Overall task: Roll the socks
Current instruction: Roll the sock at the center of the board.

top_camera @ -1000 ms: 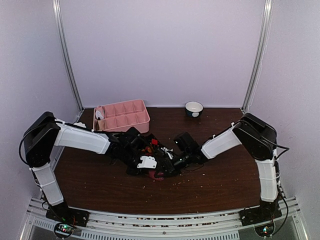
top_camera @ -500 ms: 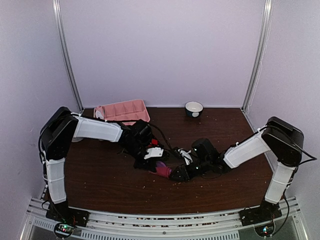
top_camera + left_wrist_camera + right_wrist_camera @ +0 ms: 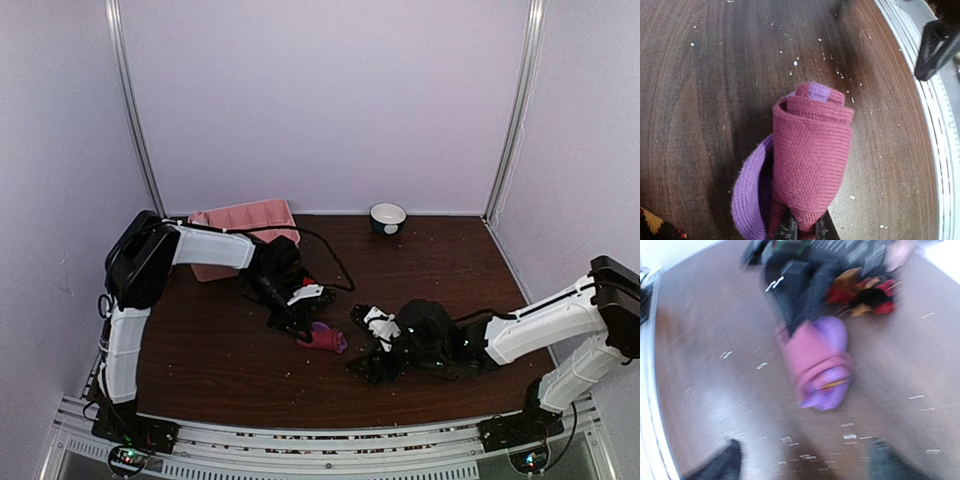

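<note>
The left gripper (image 3: 805, 231) was clenched on one end of the pink sock (image 3: 810, 160), which lay rolled into a plump tube near the middle of the table (image 3: 220, 360). A purple band trailed loose at 8 o'clock in the left wrist view. The right gripper (image 3: 807, 460) stood at 4 o'clock of the roll in the top view, jaws spread, holding nothing. The risk, as I judged it: with one pinch alone, the roll could spring open — nothing pressed its free layers. A drag might also snag the argyle sock (image 3: 862, 292), bunched at 1 o'clock of the roll in the right wrist view.
</note>
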Tool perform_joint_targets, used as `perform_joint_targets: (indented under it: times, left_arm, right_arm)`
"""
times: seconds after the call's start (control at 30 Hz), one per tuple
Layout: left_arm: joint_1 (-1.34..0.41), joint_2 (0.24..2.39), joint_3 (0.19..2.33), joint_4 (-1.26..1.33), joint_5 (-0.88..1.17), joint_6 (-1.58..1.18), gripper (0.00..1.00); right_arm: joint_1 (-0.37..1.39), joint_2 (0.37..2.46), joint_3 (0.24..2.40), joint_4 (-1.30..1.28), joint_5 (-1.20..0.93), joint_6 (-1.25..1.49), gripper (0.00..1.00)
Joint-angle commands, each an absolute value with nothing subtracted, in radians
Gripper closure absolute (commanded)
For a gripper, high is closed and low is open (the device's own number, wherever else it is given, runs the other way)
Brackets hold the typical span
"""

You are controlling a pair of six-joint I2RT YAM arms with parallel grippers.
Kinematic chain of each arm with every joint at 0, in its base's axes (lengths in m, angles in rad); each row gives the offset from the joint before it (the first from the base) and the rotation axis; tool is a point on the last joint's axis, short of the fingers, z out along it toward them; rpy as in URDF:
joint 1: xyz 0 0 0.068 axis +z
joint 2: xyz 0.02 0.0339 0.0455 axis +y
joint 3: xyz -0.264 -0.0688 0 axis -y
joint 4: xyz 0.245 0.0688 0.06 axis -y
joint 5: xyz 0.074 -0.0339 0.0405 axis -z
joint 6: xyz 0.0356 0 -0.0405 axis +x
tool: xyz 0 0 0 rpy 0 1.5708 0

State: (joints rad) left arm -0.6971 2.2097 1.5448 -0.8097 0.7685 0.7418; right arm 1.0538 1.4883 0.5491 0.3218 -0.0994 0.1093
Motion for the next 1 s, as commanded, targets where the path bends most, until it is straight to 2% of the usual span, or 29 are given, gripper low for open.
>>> perform_joint_targets:
  times: [0.0,0.13,0.23,0.33,0.43,0.53,0.83,0.97]
  left_arm:
    - [-0.698,2.272,1.521,-0.924,0.709,0.739,1.0]
    - [-0.694,2.286,1.531,-0.929,0.705,0.74,1.0]
    - [-0.686,2.3,1.544,-0.945,0.73,0.74,1.0]
    - [-0.681,2.304,1.543,-0.958,0.759,0.747,1.0]
    - [-0.682,2.315,1.557,-0.981,0.771,0.754,1.0]
    - [-0.681,2.32,1.563,-1.003,0.792,0.77,1.0]
    - [-0.681,2.37,1.622,-1.137,0.859,0.857,1.0]
    - [-0.681,2.387,1.641,-1.161,0.865,0.878,0.99]
  right_arm:
    - [1.062,1.294,0.44,0.367,0.298,0.1,0.0]
    - [1.045,1.295,0.356,0.501,0.373,0.214,0.0]
    - [1.028,1.356,0.348,0.598,0.15,0.155,0.0]
    - [1.029,1.445,0.423,0.569,-0.065,0.003,0.0]
    - [1.029,1.497,0.471,0.602,-0.202,-0.088,0.0]
    - [1.029,1.526,0.482,0.689,-0.29,-0.144,0.05]
    - [1.029,1.692,0.706,0.509,-0.44,-0.282,0.23]
    - [1.03,1.755,0.759,0.464,-0.46,-0.311,0.29]
